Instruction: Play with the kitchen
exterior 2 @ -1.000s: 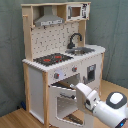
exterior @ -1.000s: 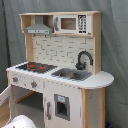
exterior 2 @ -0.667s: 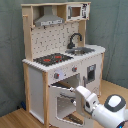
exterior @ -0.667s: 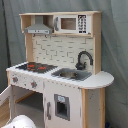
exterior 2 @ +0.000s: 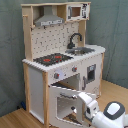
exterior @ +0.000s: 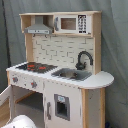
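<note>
The kitchen (exterior: 60,55) (exterior 2: 60,45) is a tall toy of pale wood and white panels, seen in both exterior views. It has a red-ringed black hob (exterior: 35,66) (exterior 2: 53,59), a steel sink (exterior: 72,74) (exterior 2: 83,50), a black faucet (exterior: 84,59) (exterior 2: 75,39) and a grey hood (exterior: 39,29) (exterior 2: 49,20). Its windowed oven door (exterior 2: 64,102) stands swung open below the hob. My gripper (exterior 2: 81,101) is at the door's free edge, low in the second exterior view's right half. In the first exterior view only a white part of the arm (exterior: 20,121) shows at the bottom left.
A toy microwave (exterior: 70,23) (exterior 2: 75,11) sits on the top shelf. A closed white cabinet door (exterior: 61,106) (exterior 2: 91,75) is under the sink. Grey curtain hangs behind the kitchen, and a wooden floor (exterior 2: 15,119) lies in front.
My gripper has shifted slightly down along the open oven door. The rest of the kitchen looks unchanged.
</note>
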Action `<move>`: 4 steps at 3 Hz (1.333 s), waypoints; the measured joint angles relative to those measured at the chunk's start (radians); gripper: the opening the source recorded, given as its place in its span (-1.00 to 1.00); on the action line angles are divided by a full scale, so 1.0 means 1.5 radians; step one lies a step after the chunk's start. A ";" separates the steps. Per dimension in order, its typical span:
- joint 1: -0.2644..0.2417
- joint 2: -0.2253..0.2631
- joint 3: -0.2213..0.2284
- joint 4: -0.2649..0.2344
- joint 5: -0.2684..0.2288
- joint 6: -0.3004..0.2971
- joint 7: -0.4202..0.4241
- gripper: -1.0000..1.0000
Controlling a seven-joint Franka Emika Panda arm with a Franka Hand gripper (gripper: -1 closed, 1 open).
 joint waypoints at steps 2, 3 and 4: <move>0.000 0.008 0.049 -0.002 0.032 -0.056 0.113 1.00; 0.000 0.010 0.061 -0.020 0.085 -0.091 0.138 1.00; 0.018 0.013 0.064 -0.054 0.133 -0.130 0.138 1.00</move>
